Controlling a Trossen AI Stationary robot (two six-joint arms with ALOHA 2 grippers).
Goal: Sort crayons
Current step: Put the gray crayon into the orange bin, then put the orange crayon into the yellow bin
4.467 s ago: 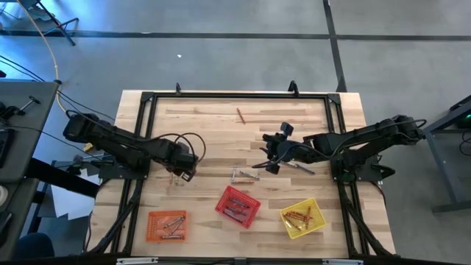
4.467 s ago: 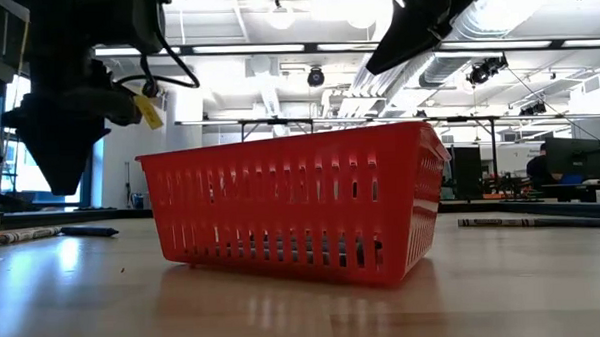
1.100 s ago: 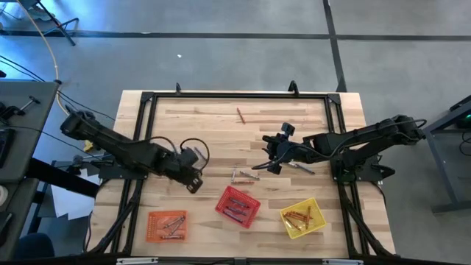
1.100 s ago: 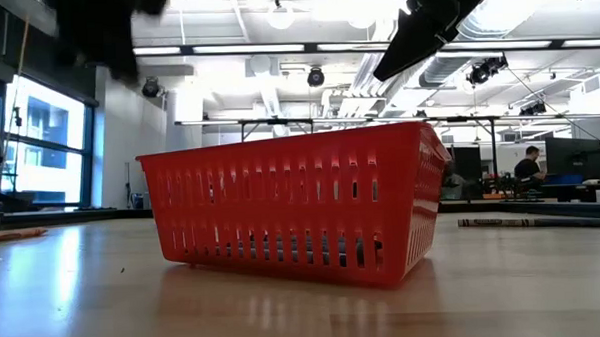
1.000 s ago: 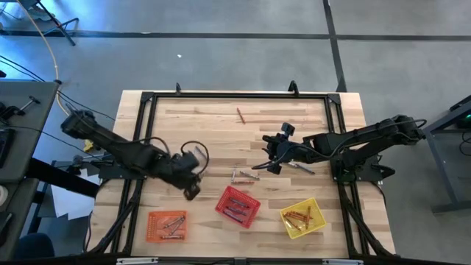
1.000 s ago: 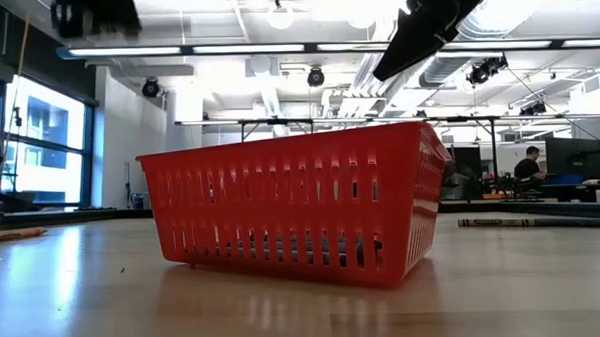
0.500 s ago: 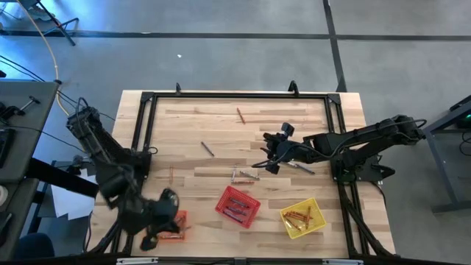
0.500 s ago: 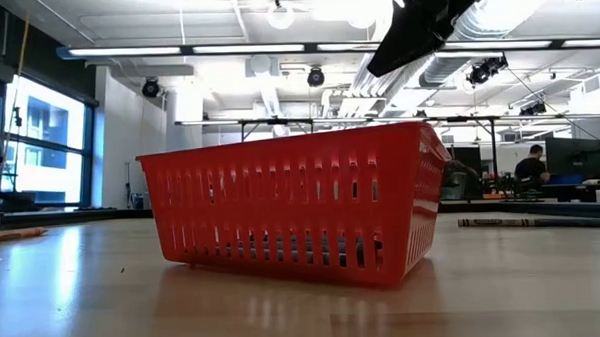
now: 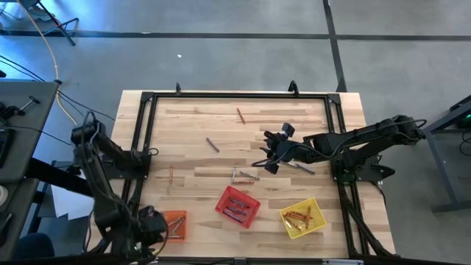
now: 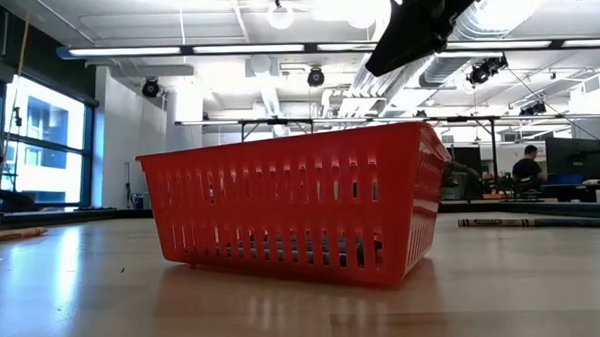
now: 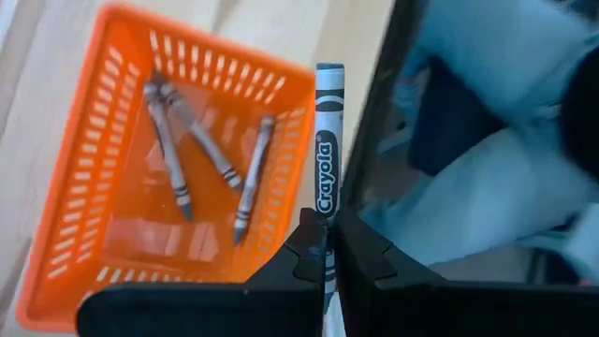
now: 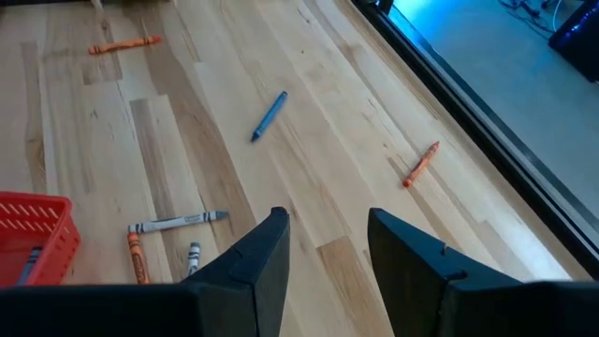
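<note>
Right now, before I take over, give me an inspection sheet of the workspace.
Surface: wooden table in a black frame.
Job's things: grey crayon held by the left gripper beside the orange basket, which holds three grey crayons; loose crayons on the table, including a blue crayon; red basket and yellow basket hold crayons.
Clutter: nothing seen.
Grippers: left shut on the grey crayon at the table's near-left corner; right gripper open, above mid-table.
Cables: cable off-table left.
Surroundings: a person far behind.
</note>
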